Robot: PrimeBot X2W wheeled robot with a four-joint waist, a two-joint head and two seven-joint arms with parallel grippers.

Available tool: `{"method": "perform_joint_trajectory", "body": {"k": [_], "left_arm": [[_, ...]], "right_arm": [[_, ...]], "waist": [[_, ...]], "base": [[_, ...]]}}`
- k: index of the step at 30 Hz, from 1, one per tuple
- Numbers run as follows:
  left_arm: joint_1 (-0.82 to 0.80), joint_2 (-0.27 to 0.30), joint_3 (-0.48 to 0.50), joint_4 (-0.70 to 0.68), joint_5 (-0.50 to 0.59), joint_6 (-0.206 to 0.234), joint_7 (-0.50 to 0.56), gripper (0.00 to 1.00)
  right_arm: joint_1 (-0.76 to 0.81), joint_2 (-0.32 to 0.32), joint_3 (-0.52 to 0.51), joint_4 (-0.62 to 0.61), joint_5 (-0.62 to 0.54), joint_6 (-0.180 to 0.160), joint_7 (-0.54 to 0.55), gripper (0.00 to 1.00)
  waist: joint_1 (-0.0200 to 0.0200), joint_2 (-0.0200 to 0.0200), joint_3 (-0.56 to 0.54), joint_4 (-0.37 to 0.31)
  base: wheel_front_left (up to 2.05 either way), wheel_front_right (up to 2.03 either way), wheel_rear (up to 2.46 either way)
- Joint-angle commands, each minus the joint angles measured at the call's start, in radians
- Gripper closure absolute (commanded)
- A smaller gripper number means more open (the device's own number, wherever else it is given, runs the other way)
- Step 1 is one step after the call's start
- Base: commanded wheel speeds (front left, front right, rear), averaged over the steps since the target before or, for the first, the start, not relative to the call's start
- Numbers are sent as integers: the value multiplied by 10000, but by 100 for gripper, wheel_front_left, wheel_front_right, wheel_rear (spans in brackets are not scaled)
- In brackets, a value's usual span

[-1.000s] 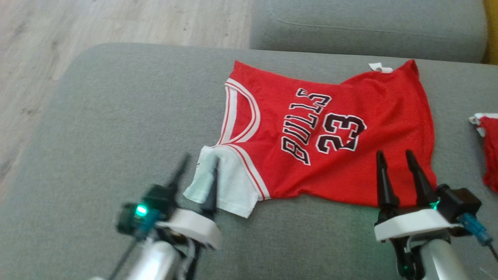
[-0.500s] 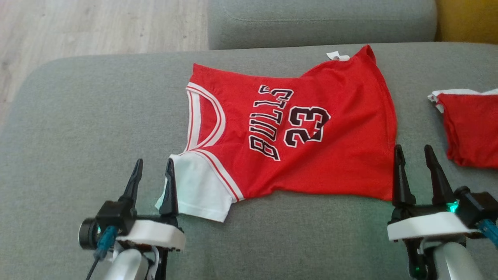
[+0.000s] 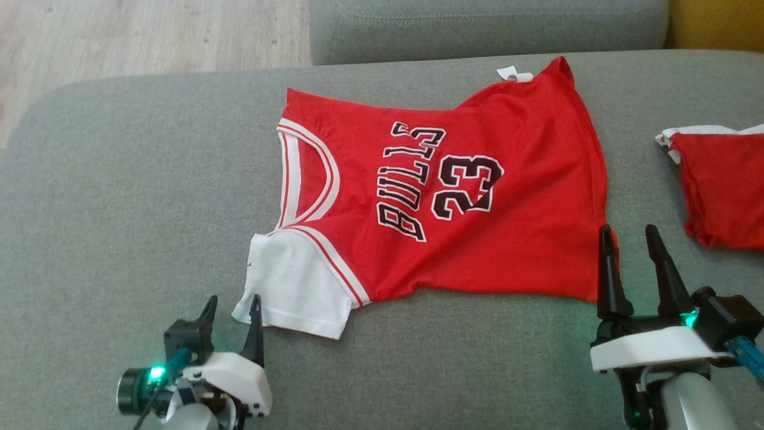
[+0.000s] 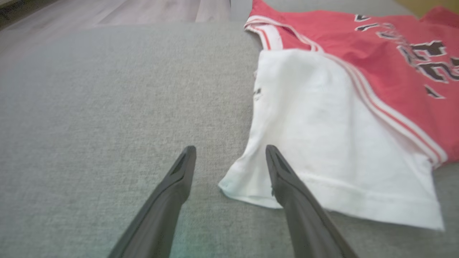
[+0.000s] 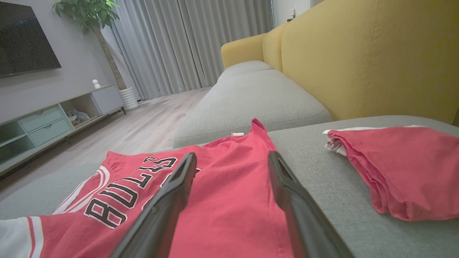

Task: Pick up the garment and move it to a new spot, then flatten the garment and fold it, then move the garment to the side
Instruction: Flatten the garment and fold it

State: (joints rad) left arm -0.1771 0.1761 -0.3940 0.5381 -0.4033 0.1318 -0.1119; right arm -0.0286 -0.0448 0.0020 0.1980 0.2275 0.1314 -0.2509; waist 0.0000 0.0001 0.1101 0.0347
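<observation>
2 grey cushions carry everything you are looking at: the near cushion (image 3: 119, 179), which spans the head view, and a far cushion (image 3: 477, 30) just beyond its far edge, with a yellow backrest (image 5: 358, 53) on the right and pale wooden floor (image 3: 149, 36) off to the left. Your jersey (image 3: 525, 239) lies spread face up near the middle of the near cushion, collar toward the left and hem toward the right. It is bright red, with "BULLS" and "23" in black characters edged in white, a neckline banded in white and red, and shallow creases across the lower body. 1 far corner of the hem rises to a point. A second red garment (image 3: 722, 191), folded with a white edge showing, sits well apart from it at the right edge. The right gripper (image 3: 628, 230) stands at the jersey's near right corner, jaws apart, with red cloth under the left finger only in the right wrist view; you cannot tell whether they touch it. The left gripper (image 3: 233, 298) sits low at the near left, jaws apart too, the corner of the white sleeve (image 3: 292, 286) lying between its fingers. Smallest is a white tag (image 3: 514, 74) beside the raised corner.
</observation>
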Motion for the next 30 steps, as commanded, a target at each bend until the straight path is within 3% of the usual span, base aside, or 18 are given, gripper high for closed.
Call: {"method": "perform_joint_trajectory", "body": {"k": [1,12,21,23,24,30], "left_arm": [[-571,242,278,-141,79,19,39,0],[-1129,457,-252,1188,256,-134,1506,0],[-689,393,-863,950,364,-345,2192,0],[-603,388,-926,797,338,-343,2355,78],[-566,399,-955,713,328,-344,2439,100],[-523,515,-689,-47,119,-158,2272,100]], "right_arm": [[-304,-54,277,-253,-55,-7,-109,0],[-480,-54,259,-74,-115,-7,-109,0],[-452,-54,194,97,-57,-7,-109,0],[-444,-54,187,129,-43,-7,-109,0],[-441,-54,187,144,-36,-7,-109,0],[-427,-54,224,237,-9,-7,-109,0]], "waist": [[0,-1,47,-1],[0,-1,338,-132],[0,-1,130,-177],[0,-1,68,-165],[0,-1,41,-159],[0,-1,-82,-137]], "base": [[0,0,0],[0,0,0],[0,0,0],[0,0,0],[0,0,0],[0,0,0]]}}
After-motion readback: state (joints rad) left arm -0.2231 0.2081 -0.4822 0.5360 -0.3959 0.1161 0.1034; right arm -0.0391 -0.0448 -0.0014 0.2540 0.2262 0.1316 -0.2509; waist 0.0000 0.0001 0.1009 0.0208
